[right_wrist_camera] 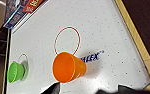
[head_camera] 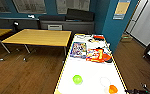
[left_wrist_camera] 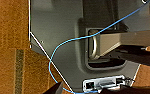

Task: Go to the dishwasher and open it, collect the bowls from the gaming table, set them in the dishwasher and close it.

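Currently the robot faces a long white table [head_camera: 91, 72] with a yellow-edged rim and a dotted white top, not a green field. Two bowls sit at its near end: a green bowl [head_camera: 77, 79] left of centre and an orange bowl [head_camera: 113, 88] toward the right edge, well apart.

Right wrist view: the orange bowl [right_wrist_camera: 68, 67] stands upright, just beside a red ring [right_wrist_camera: 67, 40] printed on the top. Blue lettering next to it reads "…ALEX"; the start is hidden by the bowl. The green bowl [right_wrist_camera: 15, 72] sits near the far rim beside a smaller red ring.

Farther up the table lie colourful boxes [head_camera: 78, 49], text not readable. A wooden table [head_camera: 38, 37] stands to the left on a wood floor [head_camera: 21, 72].

Left wrist view: grey robot body and a blue cable [left_wrist_camera: 66, 43] over wood floor.

Cannot tell the state of either gripper; fingers are not discernible.
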`<state>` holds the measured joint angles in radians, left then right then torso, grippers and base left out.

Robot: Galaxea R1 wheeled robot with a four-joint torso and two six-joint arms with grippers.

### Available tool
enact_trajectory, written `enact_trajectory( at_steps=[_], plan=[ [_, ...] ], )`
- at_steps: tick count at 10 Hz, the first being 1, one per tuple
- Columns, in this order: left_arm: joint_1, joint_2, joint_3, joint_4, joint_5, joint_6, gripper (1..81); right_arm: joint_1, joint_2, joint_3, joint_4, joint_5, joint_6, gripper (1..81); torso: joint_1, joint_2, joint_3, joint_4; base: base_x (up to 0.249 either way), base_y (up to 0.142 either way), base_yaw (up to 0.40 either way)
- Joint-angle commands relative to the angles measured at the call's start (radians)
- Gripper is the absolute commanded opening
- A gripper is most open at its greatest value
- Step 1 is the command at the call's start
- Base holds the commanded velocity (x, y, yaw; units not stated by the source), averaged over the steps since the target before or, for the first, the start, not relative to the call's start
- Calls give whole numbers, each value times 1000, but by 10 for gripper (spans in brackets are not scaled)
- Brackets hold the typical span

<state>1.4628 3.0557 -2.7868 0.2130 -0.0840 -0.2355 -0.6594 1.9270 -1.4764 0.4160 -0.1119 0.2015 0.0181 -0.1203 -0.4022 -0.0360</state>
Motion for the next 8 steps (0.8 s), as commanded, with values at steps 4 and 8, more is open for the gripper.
enact_trajectory(
  at_steps=[4, 8],
  plan=[
    [-12, 3, -2, -3, 61, 2, 811, 135, 95, -212, 20, -117, 121, 811, 0, 0, 0, 0, 0, 0, 0],
    [-12, 6, -2, -3, 59, 2, 811, 204, 120, -243, 17, -178, 173, 811, 0, 1, 0, 0, 0, 0, 0]
  ],
)
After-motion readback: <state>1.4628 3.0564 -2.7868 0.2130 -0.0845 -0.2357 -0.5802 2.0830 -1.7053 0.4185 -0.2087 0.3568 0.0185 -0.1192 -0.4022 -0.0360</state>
